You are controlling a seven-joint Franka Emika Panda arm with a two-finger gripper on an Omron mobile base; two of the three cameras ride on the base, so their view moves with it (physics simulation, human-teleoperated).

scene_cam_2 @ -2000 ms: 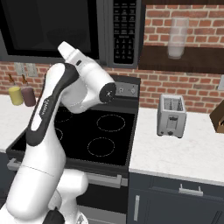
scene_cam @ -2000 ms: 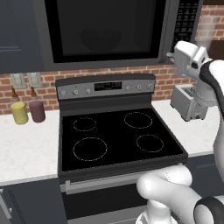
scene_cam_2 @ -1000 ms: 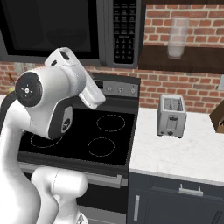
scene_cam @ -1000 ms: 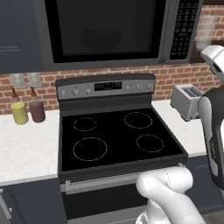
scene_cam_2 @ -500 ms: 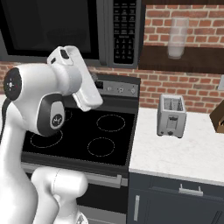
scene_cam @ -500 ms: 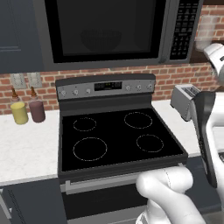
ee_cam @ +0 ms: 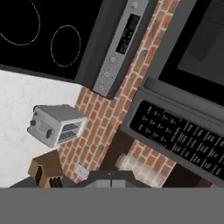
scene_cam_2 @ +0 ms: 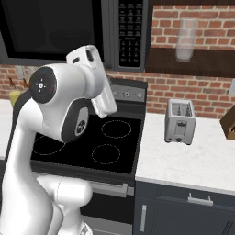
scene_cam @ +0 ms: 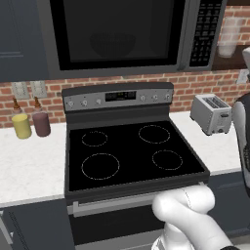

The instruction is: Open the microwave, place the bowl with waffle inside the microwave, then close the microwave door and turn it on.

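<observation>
Looking down along my hand, I am seeing the microwave point(ee_cam: 175, 109) at the right side of my view, with its keypad strip point(ee_cam: 179, 135) running slantwise and the black glass of the microwave door point(ee_cam: 201, 43) above it. The door is lying flat and shut against the body. In the left base view the microwave point(scene_cam: 122, 36) is hanging above the stove point(scene_cam: 129, 151), and behind the dark glass I am making out a round shape that is probably the bowl point(scene_cam: 111, 45), but the window is too dim for me to be sure. The waffle I am not able to tell.

My jaws are pressed together and are pinching nothing. My arm point(scene_cam_2: 69, 105) is standing high in the right base view, in front of the left part of the stove, with the hand part near the lower edge of the microwave.

The toaster point(scene_cam: 211, 113) is sitting on the counter point(scene_cam: 29, 171) just right of the stove, near the back wall. Two squeeze bottles, a yellow one point(scene_cam: 21, 126) and a maroon one point(scene_cam: 41, 123), are standing side by side at the back edge of the left counter. A clear glass point(scene_cam_2: 185, 39) is resting on the dark shelf point(scene_cam_2: 193, 62) to the right of the microwave.
</observation>
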